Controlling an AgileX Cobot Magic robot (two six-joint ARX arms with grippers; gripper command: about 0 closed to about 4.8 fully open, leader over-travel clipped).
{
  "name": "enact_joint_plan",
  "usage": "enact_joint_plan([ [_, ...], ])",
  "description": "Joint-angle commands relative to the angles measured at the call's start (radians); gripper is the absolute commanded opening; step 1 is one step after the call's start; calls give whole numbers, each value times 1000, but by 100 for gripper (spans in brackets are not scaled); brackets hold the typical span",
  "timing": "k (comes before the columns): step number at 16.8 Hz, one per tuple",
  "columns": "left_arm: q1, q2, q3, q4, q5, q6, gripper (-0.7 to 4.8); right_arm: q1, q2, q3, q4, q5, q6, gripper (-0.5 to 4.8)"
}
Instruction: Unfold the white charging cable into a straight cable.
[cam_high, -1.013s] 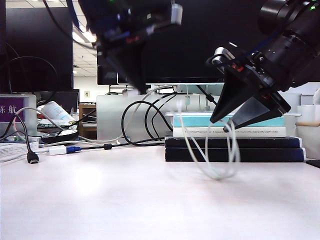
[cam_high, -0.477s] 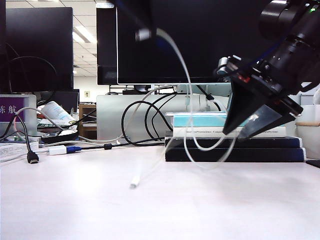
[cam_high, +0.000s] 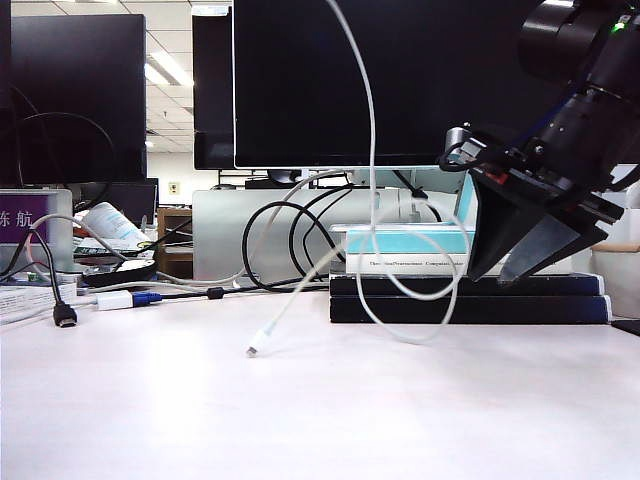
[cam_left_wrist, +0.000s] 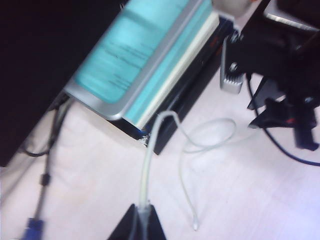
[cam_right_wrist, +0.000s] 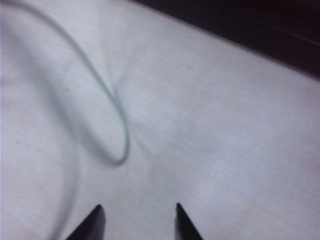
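The white charging cable (cam_high: 371, 150) hangs down from above the exterior view's top edge. It curls into a loop in front of the books, and its free plug (cam_high: 254, 350) lies at the table surface. My left gripper (cam_left_wrist: 143, 207) is out of the exterior view, high above the table, shut on the cable (cam_left_wrist: 148, 160); the free plug (cam_left_wrist: 195, 227) shows below. My right gripper (cam_high: 493, 278) hovers low beside the loop on the right, open, with nothing between its fingers. In the right wrist view my right gripper (cam_right_wrist: 137, 207) looks down on a blurred bend of cable (cam_right_wrist: 120, 131).
A stack of books (cam_high: 470, 298) lies behind the loop, under a large monitor (cam_high: 400, 80). Black cables (cam_high: 290, 235) trail behind it. A white adapter with blue plug (cam_high: 125, 299) and a black plug (cam_high: 65, 315) lie at the left.
My left gripper has risen out of the top of the exterior view, drawing the cable up with it. The free plug dropped out and now lies at the table. My right gripper turned slightly.
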Motion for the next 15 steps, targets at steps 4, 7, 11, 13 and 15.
enact_joint_plan([
  [4,-1,-69,194,-78,-134,27,-6,1,-3,3,35,-122,35,181],
  [7,1,-115,226,-71,-134,25,-6,1,-3,3,89,-364,86,182],
  [11,0,-123,226,-161,-113,19,-6,2,-4,3,394,-729,316,225],
  [13,0,-122,226,-205,50,-1,-6,2,-4,3,591,-745,449,226],
  [15,0,-132,226,-209,218,-28,-6,2,-4,3,656,-745,474,251],
])
